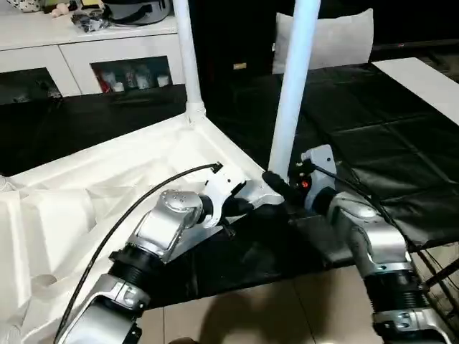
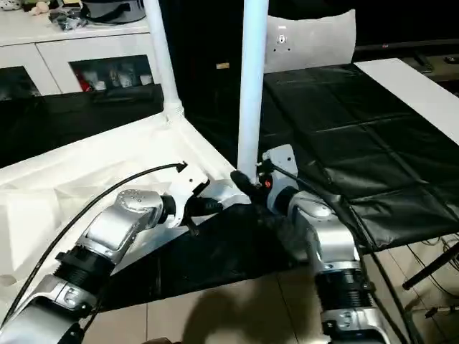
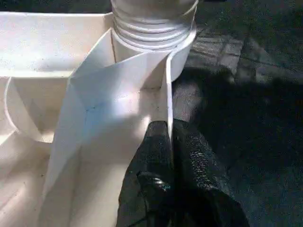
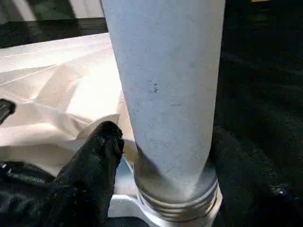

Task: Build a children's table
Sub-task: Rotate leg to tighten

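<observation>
Table top [image 1: 107, 172] rim pinched by left hand [image 3: 168, 142].

Both silver forearms reach forward and angle inward, grippers nearly meeting.
Left gripper [image 3: 168, 142]: black fingers pinched together on a thin white edge in the left wrist view. Right gripper [image 4: 161, 156]: fingers [image 4: 97, 156] spread either side of a white round post, jaws apart. A black cable loops over the left forearm [image 1: 168, 222]; right forearm [image 1: 366, 240] sits lower, wrist bent inward.
</observation>
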